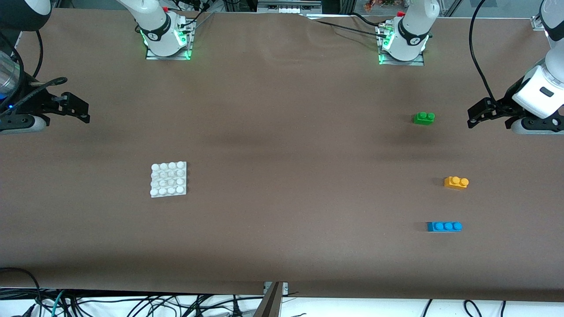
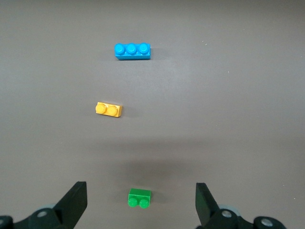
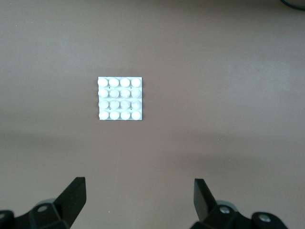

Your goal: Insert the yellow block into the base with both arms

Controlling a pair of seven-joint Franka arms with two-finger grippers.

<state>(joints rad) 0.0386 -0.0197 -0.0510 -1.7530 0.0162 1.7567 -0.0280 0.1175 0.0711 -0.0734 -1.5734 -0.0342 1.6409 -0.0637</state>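
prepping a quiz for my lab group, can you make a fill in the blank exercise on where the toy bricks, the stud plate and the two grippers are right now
1. The small yellow-orange plastic brick has ____ round studs on top.
2. Of the three bricks, the ____ one lies nearest the front camera, the green two-stud plastic brick farthest.
3. The flat white square stud plate lies toward the ____ arm's end of the table.
4. The left gripper and right gripper both hang ____, holding nothing.

Missing words: two; blue; right; open
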